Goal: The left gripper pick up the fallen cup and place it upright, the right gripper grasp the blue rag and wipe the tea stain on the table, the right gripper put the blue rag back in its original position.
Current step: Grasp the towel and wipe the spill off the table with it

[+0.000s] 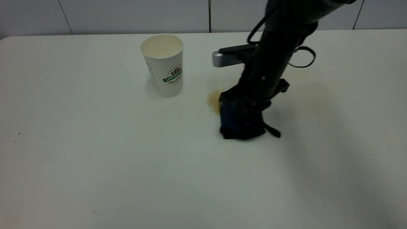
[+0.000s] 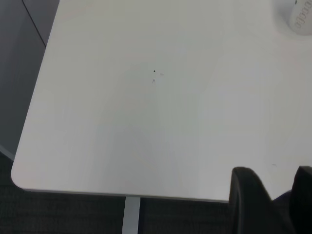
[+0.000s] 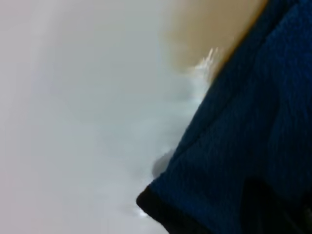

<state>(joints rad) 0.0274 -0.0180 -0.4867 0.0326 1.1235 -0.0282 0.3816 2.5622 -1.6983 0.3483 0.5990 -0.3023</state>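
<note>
So the cup (image 1: 163,65) is already standing upright, sitting around 11 o'clock on the white surface (image 1: 95,175), which means the first step looks done. We're in the wiping step now. The right gripper (image 1: 244,111) is down at the middle of the surface with its jaws pinching the blue rag (image 1: 233,122), pressing it flat onto the top. The tea stain (image 1: 214,101) is peeking out at the rag's 10 o'clock edge, touching it, so part of it is probably under the cloth and part isn't wiped yet. The right wrist view shows the same thing: blue rag edge right up against the tan patch.

The left gripper (image 2: 270,202) is parked off by the surface's edge, out of the exterior view. Its jaws look only partly open with nothing between them.

Next move, I'd guess: drag the rag toward 10 o'clock over the leftover stain, keeping pressure down, and stop short of the cup so it doesn't get knocked over. After that the rag goes back where it belongs.
</note>
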